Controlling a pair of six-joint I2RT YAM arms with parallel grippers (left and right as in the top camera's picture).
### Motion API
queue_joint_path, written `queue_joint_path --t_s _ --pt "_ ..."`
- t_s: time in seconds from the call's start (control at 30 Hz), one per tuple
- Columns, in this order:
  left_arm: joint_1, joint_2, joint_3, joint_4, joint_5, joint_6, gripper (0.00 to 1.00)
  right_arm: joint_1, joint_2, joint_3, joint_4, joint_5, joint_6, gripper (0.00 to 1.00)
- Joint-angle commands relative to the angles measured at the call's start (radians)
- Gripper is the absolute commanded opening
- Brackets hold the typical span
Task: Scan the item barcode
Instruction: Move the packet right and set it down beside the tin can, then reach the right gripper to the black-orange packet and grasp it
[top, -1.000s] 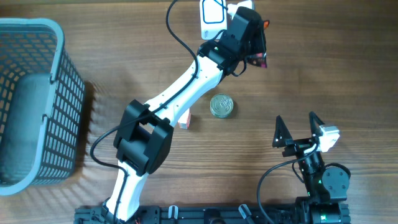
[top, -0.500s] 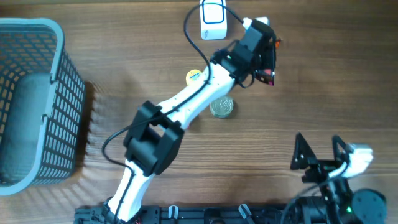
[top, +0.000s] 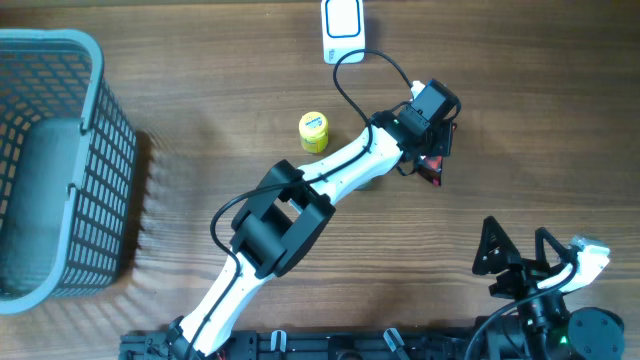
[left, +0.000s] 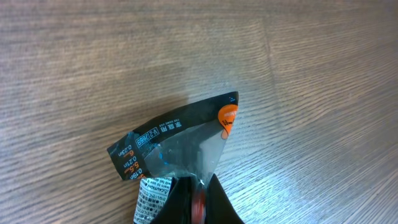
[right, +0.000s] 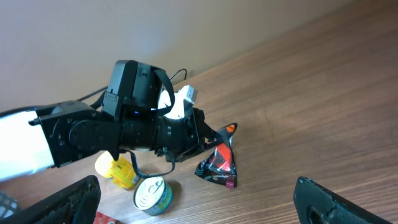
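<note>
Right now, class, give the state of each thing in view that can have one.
left gripper, shut on the snack packet.
right gripper, open, empty.
snack packet, held at one edge.
tin can, upright, lid sealed.
yellow jar, standing, cap on.
basket, upright.
barcode scanner, resting on the table.

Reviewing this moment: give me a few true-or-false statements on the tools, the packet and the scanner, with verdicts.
1. The left tool is shut on the dark packet. True.
2. The right tool is shut. False: it stands open, holding nothing.
3. The yellow jar lies in the basket. False: it stands on the table.
4. The packet is over the white scanner. False: it is well apart from it.
5. A tin can sits beside the yellow jar. True.
</note>
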Motion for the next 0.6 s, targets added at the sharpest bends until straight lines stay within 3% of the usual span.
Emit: queue_joint_path --t_s 0.0,0.13,0.2,0.43,0.57 --pt "-0.014 0.020 0.000 -0.012 0.015 0.002 0.15 -0.001 0.011 -0.006 -0.005 0.023 0.085 1.00" --pt "-0.013 0.017 0.000 -0.005 0.016 0.002 0.61 -0.001 0.011 -0.007 -0.047 0.049 0.073 1.00" --pt "-0.013 0.000 0.000 -0.010 0.026 0.003 1.00 -0.001 0.011 -0.008 -0.042 0.052 0.072 1.00" --pt "0.069 -0.267 0.000 -0.020 -0.044 0.128 1.00 0.000 0.073 -0.008 -0.043 0.037 0.089 1.00" --pt "0.195 -0.493 0.000 -0.043 -0.041 0.169 1.00 0.000 0.293 -0.007 -0.005 0.026 0.088 1.00"
